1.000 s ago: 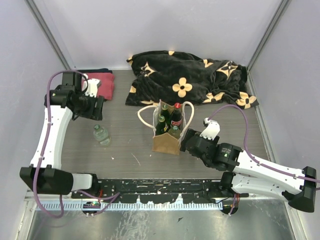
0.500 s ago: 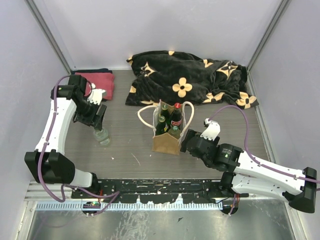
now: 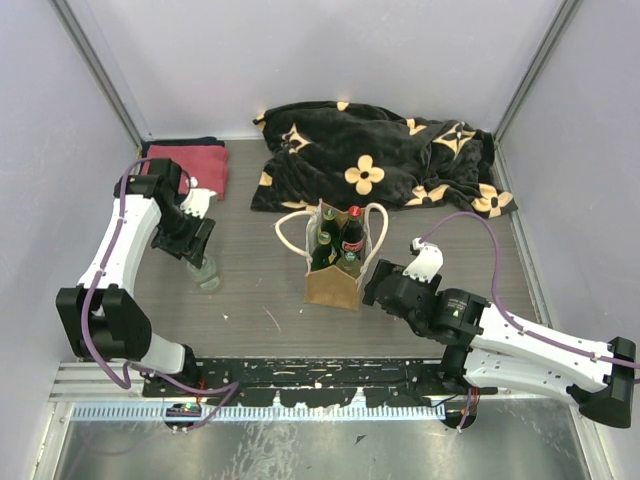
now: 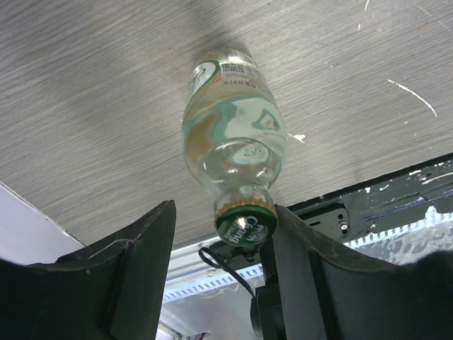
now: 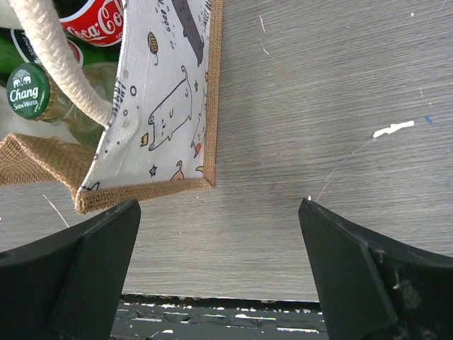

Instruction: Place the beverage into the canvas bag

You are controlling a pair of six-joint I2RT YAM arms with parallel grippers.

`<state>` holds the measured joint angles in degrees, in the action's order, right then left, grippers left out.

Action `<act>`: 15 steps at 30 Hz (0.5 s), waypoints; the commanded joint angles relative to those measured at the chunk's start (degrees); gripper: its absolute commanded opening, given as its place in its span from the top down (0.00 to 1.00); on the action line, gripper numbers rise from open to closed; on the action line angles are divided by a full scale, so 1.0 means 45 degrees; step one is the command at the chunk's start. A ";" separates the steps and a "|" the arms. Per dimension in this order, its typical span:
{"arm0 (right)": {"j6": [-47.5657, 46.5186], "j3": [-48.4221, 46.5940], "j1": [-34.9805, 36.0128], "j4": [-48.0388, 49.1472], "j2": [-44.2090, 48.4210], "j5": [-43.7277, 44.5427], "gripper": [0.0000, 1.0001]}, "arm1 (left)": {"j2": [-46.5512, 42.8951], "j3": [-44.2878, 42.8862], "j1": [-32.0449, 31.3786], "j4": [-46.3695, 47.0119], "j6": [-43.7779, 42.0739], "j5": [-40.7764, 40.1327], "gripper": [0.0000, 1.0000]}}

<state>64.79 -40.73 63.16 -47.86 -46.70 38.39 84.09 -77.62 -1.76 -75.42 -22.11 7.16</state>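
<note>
A green bottle cap (image 5: 27,91) reads "Chang Soda Water"; a red bottle label (image 5: 95,18) reads "Coca-Cola".

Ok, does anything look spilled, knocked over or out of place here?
Nothing spilled or toppled. The loose bottle stands capped, and the bag is upright with bottles inside. Only the blanket lies crumpled at the back, and white scuffs mark the table.
</note>
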 commanded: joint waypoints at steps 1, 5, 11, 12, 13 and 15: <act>0.0152 -0.0031 -0.0031 0.0110 0.0240 0.0296 0.00 | 0.0176 0.0022 -0.0007 0.0446 -0.0560 -0.0131 0.37; 0.0152 -0.0021 -0.0031 0.0137 0.0242 0.0296 0.00 | 0.0447 -0.0211 -0.0085 0.0510 -0.0464 -0.0128 0.37; 0.0165 -0.0005 -0.0031 0.0131 0.0226 0.0276 0.00 | 0.0656 -0.0295 -0.0307 0.0512 -0.0400 -0.0088 0.48; 0.0175 -0.0001 -0.0031 0.0139 0.0236 0.0277 0.00 | 0.0652 -0.0253 -0.0329 0.0522 -0.0419 -0.0087 0.55; 0.0172 0.0005 -0.0031 0.0128 0.0242 0.0277 0.00 | 0.0634 -0.0238 -0.0331 0.0552 -0.0419 -0.0114 0.63; 0.0173 -0.0002 -0.0031 0.0118 0.0245 0.0296 0.00 | 0.0598 -0.0245 -0.0341 0.0600 -0.0429 -0.0189 0.83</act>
<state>64.79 -40.58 63.16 -48.03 -46.39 38.39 86.67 -78.04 -3.36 -73.67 -22.50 5.76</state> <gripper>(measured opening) 0.999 0.349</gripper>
